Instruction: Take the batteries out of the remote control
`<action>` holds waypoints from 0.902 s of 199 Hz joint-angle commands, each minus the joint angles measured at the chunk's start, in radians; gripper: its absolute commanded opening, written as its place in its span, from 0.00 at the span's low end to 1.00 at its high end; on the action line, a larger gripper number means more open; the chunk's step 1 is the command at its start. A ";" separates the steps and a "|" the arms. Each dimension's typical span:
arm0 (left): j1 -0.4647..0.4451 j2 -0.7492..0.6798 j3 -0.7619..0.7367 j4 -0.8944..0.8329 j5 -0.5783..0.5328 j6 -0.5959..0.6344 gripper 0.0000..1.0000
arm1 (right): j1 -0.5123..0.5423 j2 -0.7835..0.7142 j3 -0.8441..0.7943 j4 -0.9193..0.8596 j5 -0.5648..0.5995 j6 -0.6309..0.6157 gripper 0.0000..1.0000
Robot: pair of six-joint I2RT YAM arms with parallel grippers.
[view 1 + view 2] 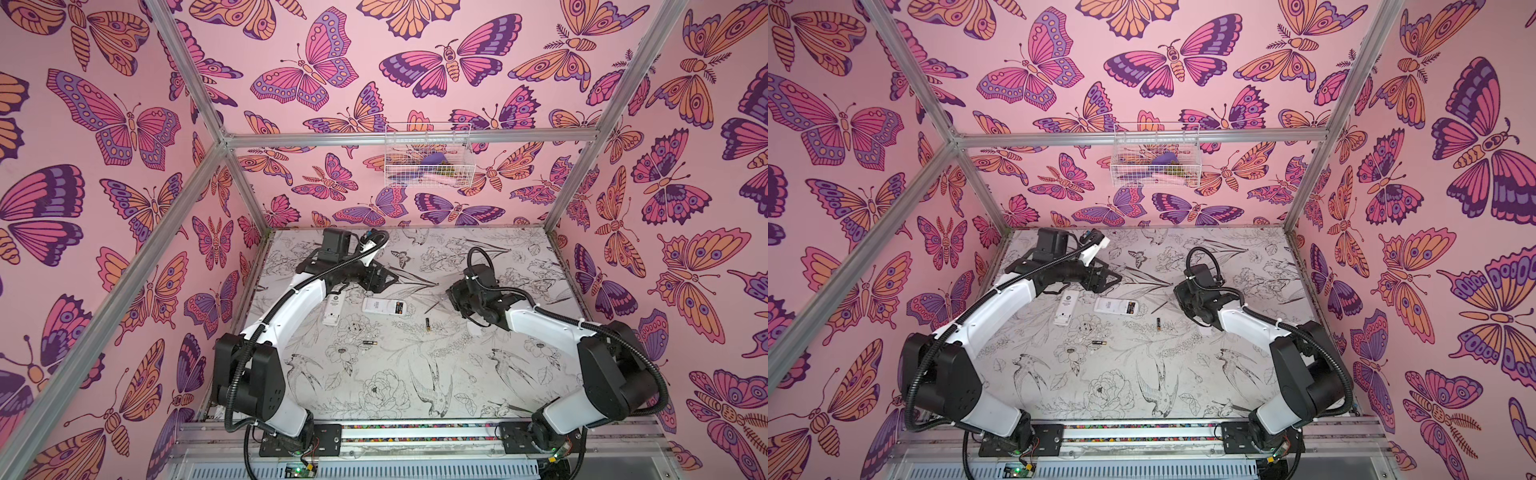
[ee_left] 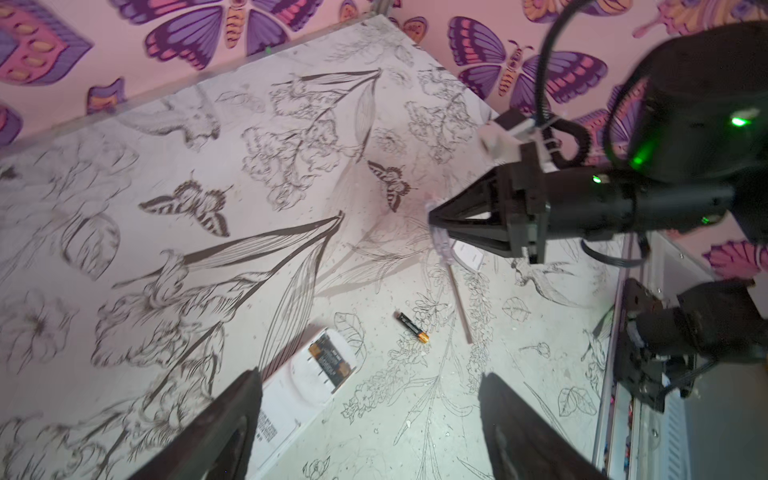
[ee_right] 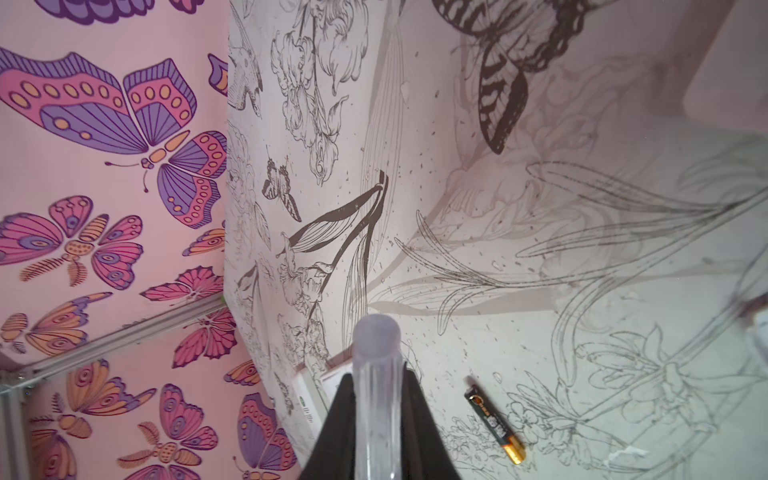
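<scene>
While the left pincer (image 2: 370, 376) hangs just behind the open remote (image 1: 379, 306), on its back-wall side, its jaws stand wide apart with nothing between them. Lying back upward on the table (image 1: 415, 374), the open remote has its battery bay uncovered, and batteries (image 2: 331, 360) sit inside it, black with gold ends; how many I cannot tell. One loose battery (image 1: 427, 325) lies on the table near the open remote, on its right-arm side, and another loose battery (image 1: 370, 343) lies near it on the side toward the arm bases. A second remote (image 1: 332, 309) lies just beside the open remote on its left-arm side. The right pincer (image 2: 434, 220), further out on the right-arm side, is clamped on a clear-handled tool (image 3: 376, 374), whose thin shaft slants down toward the table
</scene>
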 commanded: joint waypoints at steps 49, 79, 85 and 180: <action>-0.126 0.100 0.114 -0.159 -0.101 0.444 0.77 | -0.001 0.043 -0.026 0.223 -0.097 0.408 0.00; -0.163 0.140 0.137 -0.157 -0.109 0.499 0.72 | -0.001 0.029 -0.036 0.195 -0.081 0.435 0.00; -0.173 0.146 0.141 -0.157 -0.120 0.500 0.72 | -0.001 0.030 -0.040 0.202 -0.083 0.440 0.00; -0.260 0.219 0.147 -0.082 -0.245 0.530 0.48 | 0.013 0.016 -0.053 0.247 -0.078 0.468 0.00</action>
